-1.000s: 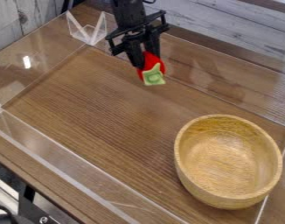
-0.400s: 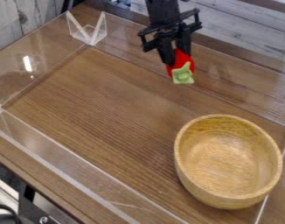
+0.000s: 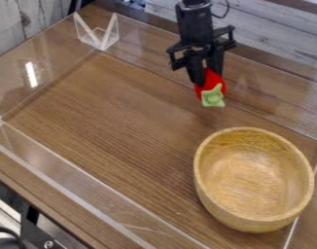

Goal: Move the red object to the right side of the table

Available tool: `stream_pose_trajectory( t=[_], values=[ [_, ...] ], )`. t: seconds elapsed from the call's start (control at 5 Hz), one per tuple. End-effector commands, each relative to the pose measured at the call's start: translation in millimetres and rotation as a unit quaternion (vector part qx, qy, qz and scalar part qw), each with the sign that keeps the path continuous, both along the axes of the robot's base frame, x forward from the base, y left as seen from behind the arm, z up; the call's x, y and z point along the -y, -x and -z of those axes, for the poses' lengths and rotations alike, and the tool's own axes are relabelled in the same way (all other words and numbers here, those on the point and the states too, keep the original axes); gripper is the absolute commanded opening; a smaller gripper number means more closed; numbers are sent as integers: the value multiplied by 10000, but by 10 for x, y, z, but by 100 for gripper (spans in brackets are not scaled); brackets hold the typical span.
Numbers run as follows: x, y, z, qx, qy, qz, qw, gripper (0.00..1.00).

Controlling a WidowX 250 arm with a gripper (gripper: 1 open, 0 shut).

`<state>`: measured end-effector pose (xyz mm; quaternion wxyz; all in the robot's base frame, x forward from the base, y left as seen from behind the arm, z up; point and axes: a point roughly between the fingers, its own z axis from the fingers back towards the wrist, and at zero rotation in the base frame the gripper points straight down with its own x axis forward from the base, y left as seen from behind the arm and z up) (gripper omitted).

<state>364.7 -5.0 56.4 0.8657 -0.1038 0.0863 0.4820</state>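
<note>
You saw the wood-grain desk, clear-walled; upper centre, the gripper pinched the red object above the table.

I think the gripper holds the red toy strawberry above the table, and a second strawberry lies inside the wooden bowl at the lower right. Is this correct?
Not quite. The wooden bowl is empty; the camera view shows only bare wood inside it. The rest holds: the gripper is shut on the red toy strawberry, above the table, and the bowl sits at the lower right.
</note>
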Motion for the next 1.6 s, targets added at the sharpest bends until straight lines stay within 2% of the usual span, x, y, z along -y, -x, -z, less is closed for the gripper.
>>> stream_pose_trajectory(
  t=[0.0,0.6,0.8,1.0,1.2,1.4],
  values=[
    [52,-100,-147,342,-107,30,9994,0],
    [108,-69,-35,350,-190,-20,9992,0],
    [117,-67,-12,344,-216,-35,9992,100],
    [112,-64,4,347,-228,-60,9991,0],
    [114,-63,-3,367,-223,-88,9990,100],
    [114,-64,-5,385,-217,-117,9990,100]
  ],
)
